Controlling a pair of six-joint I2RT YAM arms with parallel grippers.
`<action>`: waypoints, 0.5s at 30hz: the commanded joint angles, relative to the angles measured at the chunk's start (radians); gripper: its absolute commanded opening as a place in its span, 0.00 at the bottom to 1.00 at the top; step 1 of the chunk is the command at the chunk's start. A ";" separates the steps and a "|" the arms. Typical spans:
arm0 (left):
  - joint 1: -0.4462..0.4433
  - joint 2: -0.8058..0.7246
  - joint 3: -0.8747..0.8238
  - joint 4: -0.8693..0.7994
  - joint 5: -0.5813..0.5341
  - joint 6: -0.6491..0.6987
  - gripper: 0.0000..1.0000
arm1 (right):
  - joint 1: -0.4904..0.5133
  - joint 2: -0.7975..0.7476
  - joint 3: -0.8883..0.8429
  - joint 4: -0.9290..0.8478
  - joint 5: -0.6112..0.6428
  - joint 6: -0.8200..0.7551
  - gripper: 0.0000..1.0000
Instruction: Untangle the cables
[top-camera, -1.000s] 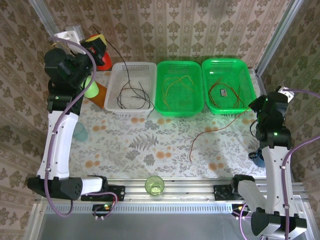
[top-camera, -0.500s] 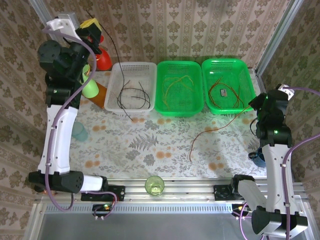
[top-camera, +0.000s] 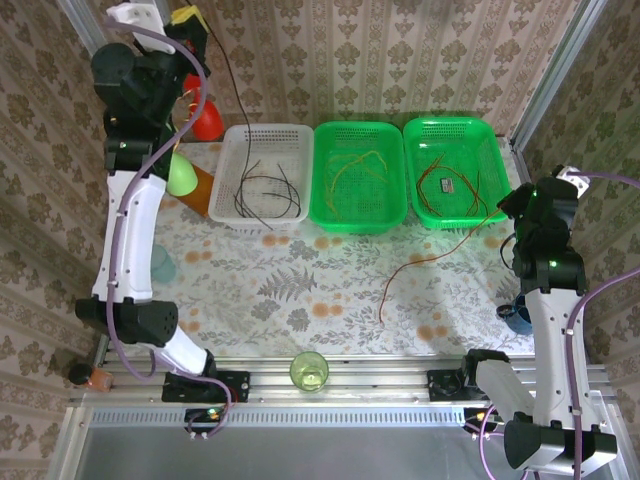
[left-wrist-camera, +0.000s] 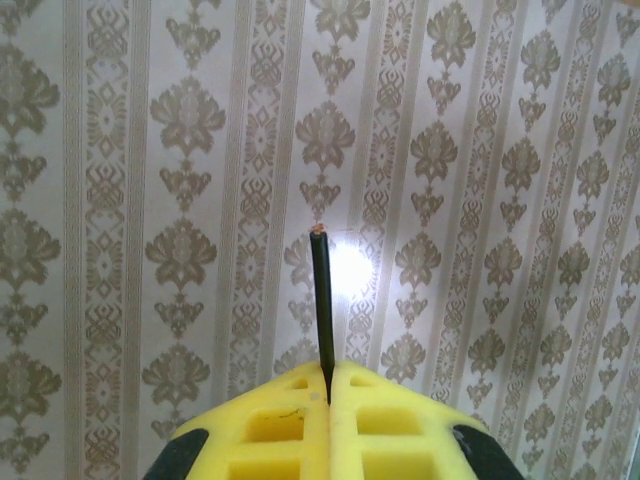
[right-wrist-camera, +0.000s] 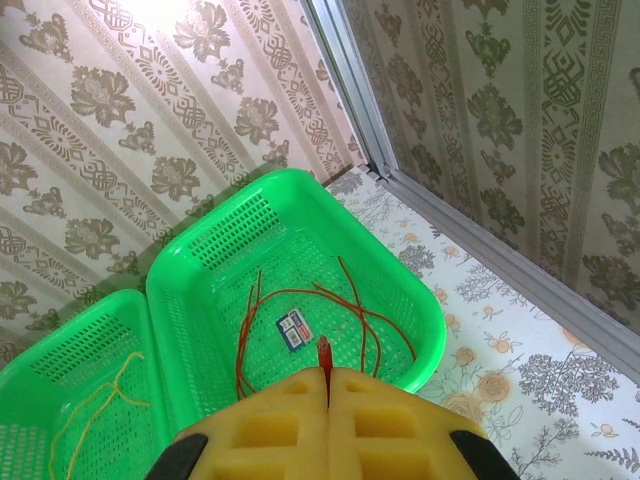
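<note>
- Black cable (top-camera: 232, 95) hangs from left gripper (top-camera: 190, 22), pinching it at 11 o'clock, down into white basket (top-camera: 266, 128).
- Red cable (top-camera: 415, 262) trails from right gripper (top-camera: 506, 212), clamped on it at 3 o'clock, onto table (top-camera: 300, 290).

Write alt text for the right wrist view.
The shut right gripper pinches the tip of a dark red cable; beyond it, a green basket holds more red cables. A second green basket with a yellow cable sits to its left.
</note>
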 joint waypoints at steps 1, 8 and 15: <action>-0.008 0.036 0.117 -0.047 0.001 0.040 0.00 | 0.005 -0.003 0.041 -0.006 0.011 -0.016 0.00; -0.029 0.080 0.166 -0.069 0.021 0.086 0.00 | 0.005 -0.003 0.041 -0.007 0.008 -0.016 0.00; -0.033 0.125 0.185 -0.152 -0.002 0.140 0.00 | 0.005 -0.003 0.043 -0.007 0.002 -0.018 0.00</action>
